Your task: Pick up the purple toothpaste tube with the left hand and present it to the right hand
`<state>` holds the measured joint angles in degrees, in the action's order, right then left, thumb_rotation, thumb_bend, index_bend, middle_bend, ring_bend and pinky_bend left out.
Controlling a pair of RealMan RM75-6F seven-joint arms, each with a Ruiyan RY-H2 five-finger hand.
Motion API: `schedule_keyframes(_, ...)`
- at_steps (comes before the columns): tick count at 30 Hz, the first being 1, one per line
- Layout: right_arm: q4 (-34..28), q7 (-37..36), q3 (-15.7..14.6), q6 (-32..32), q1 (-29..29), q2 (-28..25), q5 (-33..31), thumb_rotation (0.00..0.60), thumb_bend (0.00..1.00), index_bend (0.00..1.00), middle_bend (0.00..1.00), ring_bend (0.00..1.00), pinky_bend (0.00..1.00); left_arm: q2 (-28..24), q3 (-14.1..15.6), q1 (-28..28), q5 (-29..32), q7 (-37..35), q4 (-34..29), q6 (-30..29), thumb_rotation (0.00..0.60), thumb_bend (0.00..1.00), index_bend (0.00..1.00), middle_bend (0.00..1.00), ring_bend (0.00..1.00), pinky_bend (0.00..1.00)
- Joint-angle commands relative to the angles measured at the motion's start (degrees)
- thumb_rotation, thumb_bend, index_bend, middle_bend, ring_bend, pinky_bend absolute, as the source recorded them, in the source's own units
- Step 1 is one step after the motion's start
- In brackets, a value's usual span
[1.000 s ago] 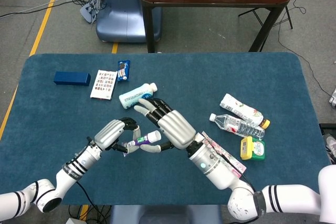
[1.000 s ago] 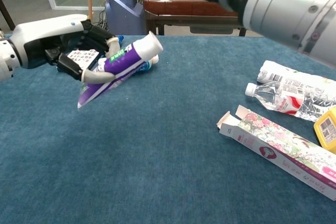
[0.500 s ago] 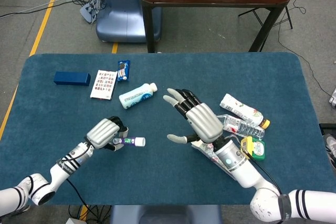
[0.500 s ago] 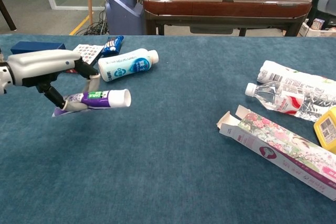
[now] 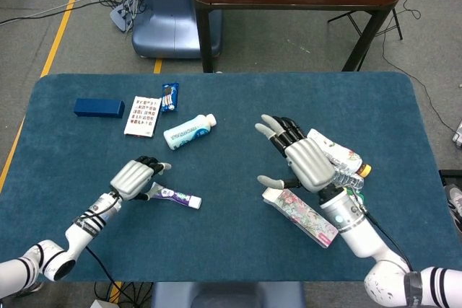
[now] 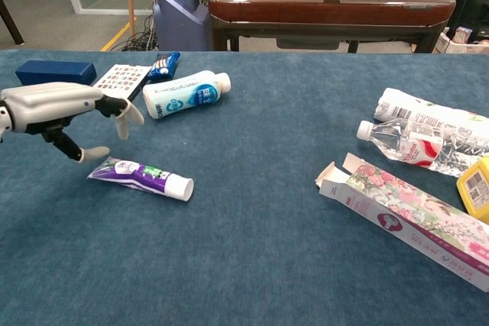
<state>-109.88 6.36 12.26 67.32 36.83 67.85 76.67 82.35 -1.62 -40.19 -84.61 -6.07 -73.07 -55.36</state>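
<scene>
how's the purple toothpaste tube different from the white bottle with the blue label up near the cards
The purple toothpaste tube is slim, tapering to a flat crimped end; the white bottle is fatter and round. The tube lies just below the left hand, its cap toward the robot's right; the bottle lies farther back, beside the card sheet, cap pointing right and away. Both lie flat on the blue table, unheld, with white caps.

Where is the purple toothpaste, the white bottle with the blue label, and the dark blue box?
purple toothpaste tube (image 6: 137, 175), chest view, middle of its body.
white bottle (image 6: 183, 95), chest view, on its blue label.
dark blue box (image 5: 99, 108), head view, its top face.
</scene>
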Motion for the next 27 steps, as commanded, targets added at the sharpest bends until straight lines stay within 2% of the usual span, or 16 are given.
schedule_keyframes(1, 0.41, -1.35, -0.74, 0.81, -1.76, -2.24, 0.37, 0.009, 0.0, 0.0, 0.0, 0.0, 0.0, -1.84, -1.76, 2.89, 3.19, 0.46, -3.44, -3.65, 0.6, 0.37, 0.15, 0.32, 0.18, 0.17)
schedule_keyframes(6, 1.66, -1.96, -2.92, 2.63, -5.54, -5.49, 0.37, 0.081, 0.0, 0.0, 0.0, 0.0, 0.0, -6.27, -3.34, 7.94, 8.3, 2.15, -11.05, -9.11, 0.6, 0.37, 0.15, 0.32, 0.18, 0.17)
schedule_keyframes(11, 4.29, -2.2, -5.36, 5.52, -9.69, -6.32, 0.81, 0.259, 0.0, 0.0, 0.0, 0.0, 0.0, -8.06, -4.06, 13.35, 10.74, 6.88, -14.78, -17.56, 0.6, 0.37, 0.15, 0.31, 0.18, 0.17)
schedule_keyframes(14, 5.97, -2.15, -6.61, 6.96, -12.09, -5.77, 0.08, 0.312, 0.0, 0.0, 0.0, 0.0, 0.0, -7.43, -3.96, 16.49, 10.4, 9.48, -14.63, -23.19, 0.6, 0.37, 0.17, 0.31, 0.18, 0.17)
schedule_keyframes(20, 7.41, -0.54, -9.4, 11.68, -17.71, -5.22, -0.01, 0.375, 0.0, 0.0, 0.0, 0.0, 0.0, -7.55, -2.88, 21.07, 9.1, 12.15, -15.63, -29.34, 0.6, 0.37, 0.18, 0.31, 0.18, 0.17)
schedule_keyframes(27, 7.29, -0.2, -12.6, 17.55, -24.93, -5.15, 0.64, 0.391, 0.0, 0.0, 0.0, 0.0, 0.0, -7.8, -1.04, 25.22, 6.35, 16.08, -19.13, -34.13, 0.6, 0.37, 0.19, 0.31, 0.18, 0.17)
